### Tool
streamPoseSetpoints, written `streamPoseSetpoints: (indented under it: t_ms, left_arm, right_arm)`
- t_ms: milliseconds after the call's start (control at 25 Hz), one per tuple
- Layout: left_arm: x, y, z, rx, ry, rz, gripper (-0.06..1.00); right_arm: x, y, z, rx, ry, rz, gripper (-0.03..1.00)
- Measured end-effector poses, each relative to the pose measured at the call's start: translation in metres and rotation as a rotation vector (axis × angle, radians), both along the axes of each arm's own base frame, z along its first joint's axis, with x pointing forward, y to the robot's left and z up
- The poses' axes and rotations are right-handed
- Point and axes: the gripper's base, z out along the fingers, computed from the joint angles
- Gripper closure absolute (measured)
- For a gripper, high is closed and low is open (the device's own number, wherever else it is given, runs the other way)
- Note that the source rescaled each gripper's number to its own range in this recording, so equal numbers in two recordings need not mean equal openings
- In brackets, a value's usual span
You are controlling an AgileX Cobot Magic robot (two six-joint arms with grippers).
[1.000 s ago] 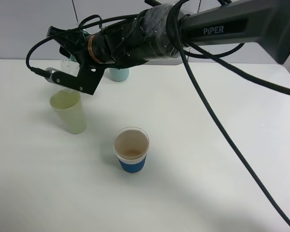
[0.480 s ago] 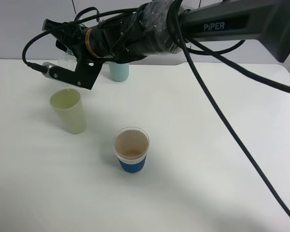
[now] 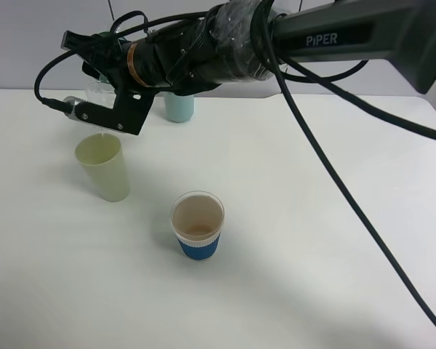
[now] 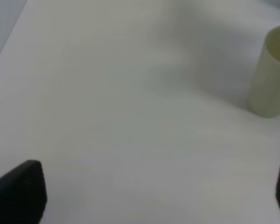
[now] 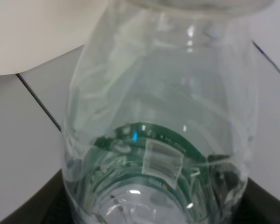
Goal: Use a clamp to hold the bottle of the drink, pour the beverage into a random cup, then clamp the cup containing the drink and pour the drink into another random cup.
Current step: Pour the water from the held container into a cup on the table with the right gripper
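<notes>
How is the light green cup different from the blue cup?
The pale yellow-green tumbler is plain and smooth; the paper cup wears a ribbed dark blue sleeve under a white rim. The tumbler is taller and slimmer; the paper cup is shorter. The tumbler is pale green inside; the paper cup is beige inside. Both stand upright, open-topped and apart on the white table.

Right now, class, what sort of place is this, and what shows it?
Probably a robotics test bench: a cabled black robot arm marked PIPER reaches over a plain white table set with a pale green tumbler and a blue-sleeved paper cup.
</notes>
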Motion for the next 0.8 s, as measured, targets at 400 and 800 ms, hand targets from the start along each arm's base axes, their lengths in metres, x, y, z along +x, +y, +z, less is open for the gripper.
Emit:
streamPoseSetpoints:
  t_ms: [400,800]
  left_arm:
    - [0.0000,0.0000,0.0000,0.000,0.000,0.000,-0.06]
    - [0.0000,0.0000,0.0000,0.000,0.000,0.000,-0.06]
  right_arm:
    - [0.0000,0.0000,0.0000,-0.062,-0.066,0.039,0.97]
    - [-0.0007,0.0004,-0.0004,0.125,0.141,-0.071,0.97]
